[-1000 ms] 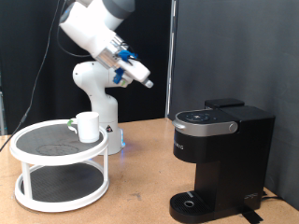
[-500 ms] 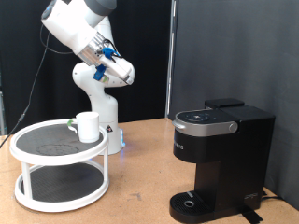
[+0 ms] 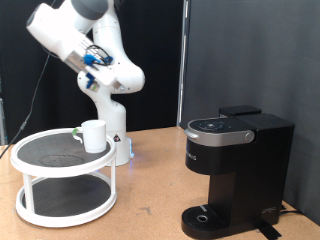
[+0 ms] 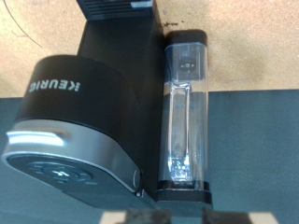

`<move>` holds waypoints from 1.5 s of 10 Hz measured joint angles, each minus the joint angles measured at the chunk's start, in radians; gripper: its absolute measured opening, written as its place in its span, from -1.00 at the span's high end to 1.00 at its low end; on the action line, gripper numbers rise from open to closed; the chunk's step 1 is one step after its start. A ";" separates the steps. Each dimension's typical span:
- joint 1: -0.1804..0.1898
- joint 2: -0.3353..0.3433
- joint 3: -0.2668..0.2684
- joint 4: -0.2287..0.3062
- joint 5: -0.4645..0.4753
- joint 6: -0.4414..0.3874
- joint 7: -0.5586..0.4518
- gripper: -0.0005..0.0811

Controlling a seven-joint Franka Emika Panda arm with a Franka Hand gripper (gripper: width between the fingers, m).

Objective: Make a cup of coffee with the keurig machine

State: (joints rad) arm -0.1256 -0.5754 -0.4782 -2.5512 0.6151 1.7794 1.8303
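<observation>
The white mug (image 3: 93, 135) stands upright on the top tier of a round white stand (image 3: 40, 170) at the exterior view's left. The black Keurig machine (image 3: 236, 165) stands at the right with its lid down. My gripper (image 3: 93, 58) hangs high above the stand, up and a little right of the mug and far from the machine. Nothing shows between its fingers. The wrist view looks down on the Keurig (image 4: 75, 121) and its clear water tank (image 4: 184, 112); my fingertips show at the bottom edge there.
A small greenish thing (image 3: 77, 133) sits just left of the mug on the stand. The arm's white base (image 3: 112, 130) stands behind the stand. A wooden tabletop (image 3: 150, 200) lies between stand and machine. A black curtain hangs behind.
The arm has swung towards the exterior view's left, carrying the gripper away from the machine to above the stand. The mug and the machine have not moved.
</observation>
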 joint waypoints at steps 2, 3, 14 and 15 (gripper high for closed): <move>-0.043 -0.015 -0.049 0.007 -0.022 -0.076 -0.006 0.99; -0.057 -0.019 -0.077 0.020 -0.054 -0.133 -0.015 0.99; -0.137 -0.029 -0.195 0.047 -0.239 -0.211 -0.150 0.99; -0.137 -0.027 -0.195 0.033 -0.247 -0.188 -0.158 0.99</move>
State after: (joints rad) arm -0.2622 -0.6026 -0.6733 -2.5185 0.3683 1.5916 1.6724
